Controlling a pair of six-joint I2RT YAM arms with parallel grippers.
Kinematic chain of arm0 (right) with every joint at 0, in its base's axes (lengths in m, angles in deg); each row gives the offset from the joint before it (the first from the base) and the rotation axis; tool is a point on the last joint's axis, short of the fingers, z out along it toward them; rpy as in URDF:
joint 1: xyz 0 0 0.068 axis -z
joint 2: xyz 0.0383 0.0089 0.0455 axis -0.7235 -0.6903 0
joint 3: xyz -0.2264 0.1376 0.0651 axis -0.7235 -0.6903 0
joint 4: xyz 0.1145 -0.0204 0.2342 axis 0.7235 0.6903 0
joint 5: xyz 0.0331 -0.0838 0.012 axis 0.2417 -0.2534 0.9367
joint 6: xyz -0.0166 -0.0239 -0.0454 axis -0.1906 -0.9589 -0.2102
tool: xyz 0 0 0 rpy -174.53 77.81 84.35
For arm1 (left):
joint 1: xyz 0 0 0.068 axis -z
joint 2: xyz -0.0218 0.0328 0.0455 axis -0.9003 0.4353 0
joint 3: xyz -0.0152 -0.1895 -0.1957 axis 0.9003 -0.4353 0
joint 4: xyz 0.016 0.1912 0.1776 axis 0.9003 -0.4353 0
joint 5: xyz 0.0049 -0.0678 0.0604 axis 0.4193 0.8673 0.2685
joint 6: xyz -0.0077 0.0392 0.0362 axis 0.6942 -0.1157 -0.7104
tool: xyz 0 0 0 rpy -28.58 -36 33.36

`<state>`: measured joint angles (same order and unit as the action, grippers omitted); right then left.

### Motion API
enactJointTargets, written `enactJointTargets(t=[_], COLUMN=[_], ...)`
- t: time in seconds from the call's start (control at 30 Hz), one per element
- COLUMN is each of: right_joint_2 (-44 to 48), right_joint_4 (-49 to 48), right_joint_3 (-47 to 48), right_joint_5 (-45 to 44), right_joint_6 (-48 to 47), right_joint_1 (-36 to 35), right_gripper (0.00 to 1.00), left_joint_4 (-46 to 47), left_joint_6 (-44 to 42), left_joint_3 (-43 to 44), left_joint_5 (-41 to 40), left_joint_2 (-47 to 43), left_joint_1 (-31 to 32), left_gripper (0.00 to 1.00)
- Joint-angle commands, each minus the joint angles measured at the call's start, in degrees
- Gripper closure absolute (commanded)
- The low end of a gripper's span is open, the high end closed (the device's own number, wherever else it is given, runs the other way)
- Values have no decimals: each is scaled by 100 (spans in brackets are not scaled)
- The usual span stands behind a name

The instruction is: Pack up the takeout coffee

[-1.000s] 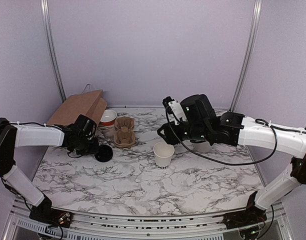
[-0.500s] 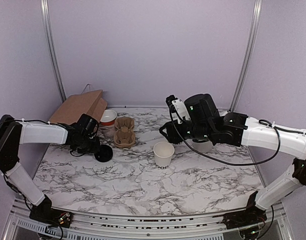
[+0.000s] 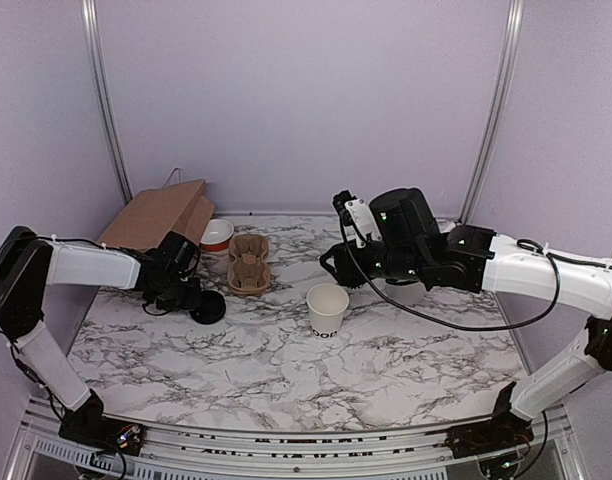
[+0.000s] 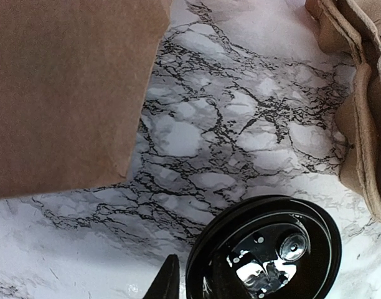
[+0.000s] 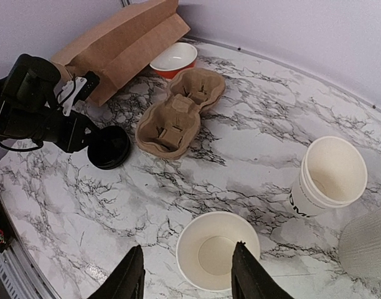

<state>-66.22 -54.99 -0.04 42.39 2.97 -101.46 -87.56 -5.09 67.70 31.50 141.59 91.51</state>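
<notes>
The takeout coffee is a small white paper cup (image 3: 327, 309) with black lettering, standing open and upright at mid-table, and a round black lid (image 3: 208, 307) lying to its left. My right gripper (image 3: 335, 268) hangs open above the cup (image 5: 218, 258); in the right wrist view its mouth shows between the two fingers (image 5: 136, 277). My left gripper (image 3: 189, 297) is down at the lid's left edge. In the left wrist view one finger (image 4: 166, 283) stands just outside the rim of the lid (image 4: 265, 248), the other is lost in the black, and the jaws are still part open astride that rim.
A brown paper bag (image 3: 156, 215) lies at the back left, with a red bowl (image 3: 217, 235) and a cardboard cup carrier (image 3: 248, 263) beside it. A stack of lettered white cups (image 5: 330, 174) and a ribbed white tub (image 5: 368, 243) stand right of the cup.
The left gripper has closed a little onto the lid's edge and its arm has shifted slightly. The right arm has drifted a touch to the right. Cup and lid stay put.
</notes>
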Motion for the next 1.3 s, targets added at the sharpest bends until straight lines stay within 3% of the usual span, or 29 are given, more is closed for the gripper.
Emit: enactJointTargets(t=[0.0, 1.27], right_joint_2=[77, 7], right_joint_4=[-160, -182], right_joint_3=[9, 30], right_joint_5=[52, 88], right_joint_6=[29, 50], right_joint_1=[75, 88], right_gripper=[53, 53], left_joint_4=[-34, -231], left_joint_6=[-69, -153], left_joint_3=[170, 128], left_joint_5=[-24, 68], left_joint_2=[108, -365], left_joint_1=[-15, 110], left_gripper=[80, 94])
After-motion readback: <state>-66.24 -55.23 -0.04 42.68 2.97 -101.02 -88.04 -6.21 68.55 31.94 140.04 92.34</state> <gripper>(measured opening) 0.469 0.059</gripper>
